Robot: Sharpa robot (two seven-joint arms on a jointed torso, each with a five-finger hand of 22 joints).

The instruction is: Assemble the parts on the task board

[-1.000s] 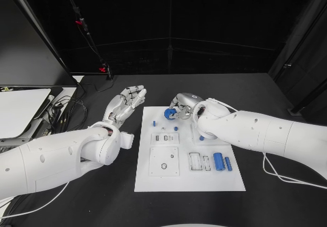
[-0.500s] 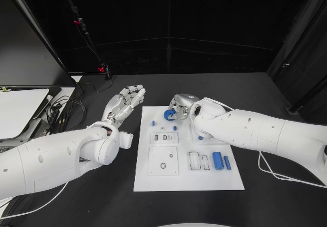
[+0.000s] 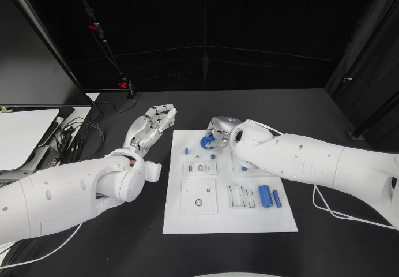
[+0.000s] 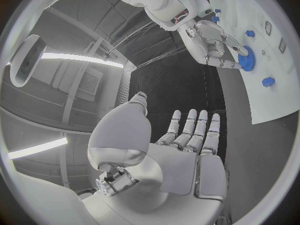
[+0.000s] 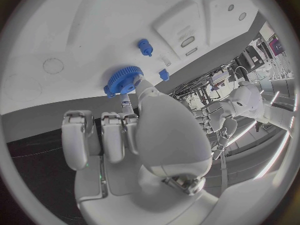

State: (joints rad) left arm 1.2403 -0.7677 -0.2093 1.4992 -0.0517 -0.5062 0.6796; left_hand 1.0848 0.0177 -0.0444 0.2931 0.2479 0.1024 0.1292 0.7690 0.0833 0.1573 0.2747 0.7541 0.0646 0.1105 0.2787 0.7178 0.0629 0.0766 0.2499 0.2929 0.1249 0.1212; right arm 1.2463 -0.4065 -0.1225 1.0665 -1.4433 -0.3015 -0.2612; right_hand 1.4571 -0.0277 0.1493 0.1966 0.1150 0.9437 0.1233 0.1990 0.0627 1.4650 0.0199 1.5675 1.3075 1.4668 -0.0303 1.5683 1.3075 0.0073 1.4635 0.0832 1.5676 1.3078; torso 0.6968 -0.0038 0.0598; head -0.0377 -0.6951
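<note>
No text, label, brand, number or sign is showing legibly in any of the views.
</note>
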